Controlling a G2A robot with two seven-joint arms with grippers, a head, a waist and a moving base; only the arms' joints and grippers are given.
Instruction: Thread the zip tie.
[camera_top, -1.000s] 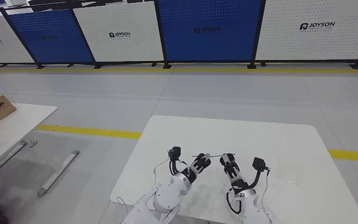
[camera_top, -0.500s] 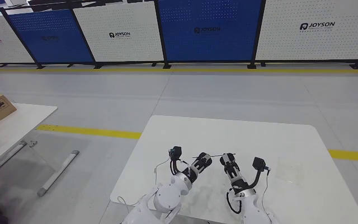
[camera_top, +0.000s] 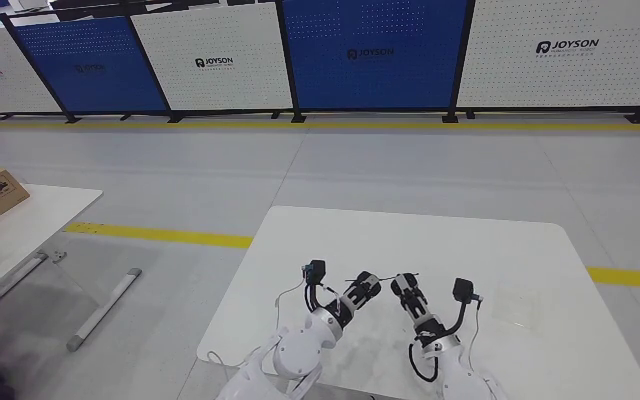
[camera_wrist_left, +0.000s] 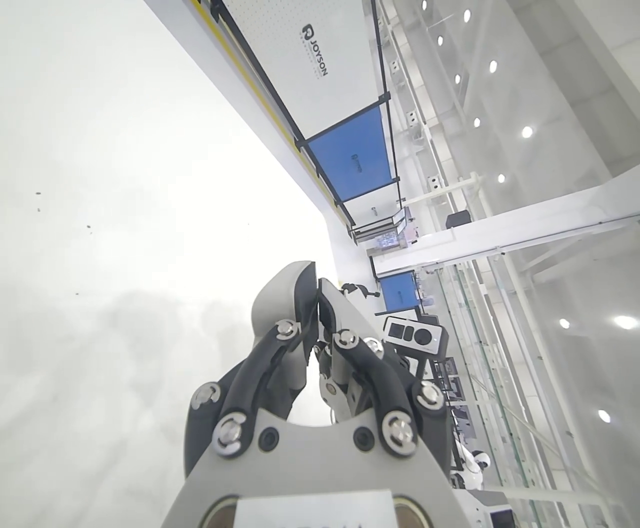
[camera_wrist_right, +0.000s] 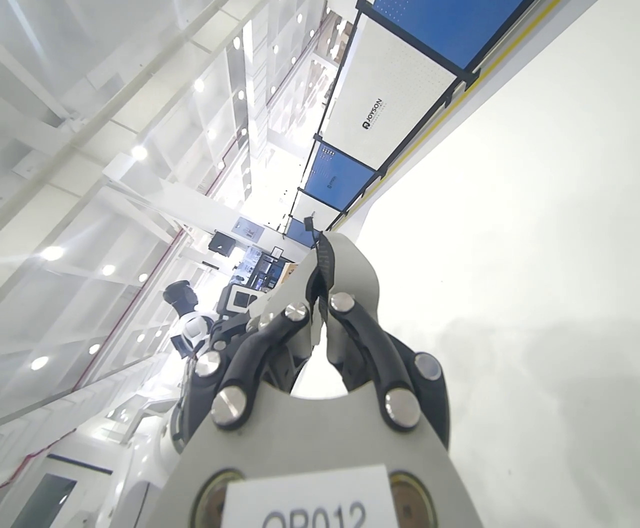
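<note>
Right wrist view, and there's our zip tie (camera_wrist_right: 325, 261): a black ribbed strip pinched flat in the right end effector (camera_wrist_right: 326, 244). Its small, blocky head end pokes out past the fingertips, up off the counter (camera_wrist_right: 525, 225).

We judge it featherlight and springy. It looks stiff enough along its length to point where it's aimed, but it will likely bow and flick if pushed sideways. Smooth plastic can also slide in a loose pinch. Our call: hold it close behind the tip, on the flat faces and not the edges, so little free length is left to wobble. The head end wants an equally short hold, so the slot stays square.

Across to the left end effector (camera_wrist_left: 318, 296): its fingers are pressed together, and we cannot tell whether anything is caught between them. From the top view the two sit side by side, near each other, over the near part of the counter.

The count: one zip tie that we can make out, two end effectors, one counter under them, and one more table (camera_top: 40, 215) off to the side, well apart.
</note>
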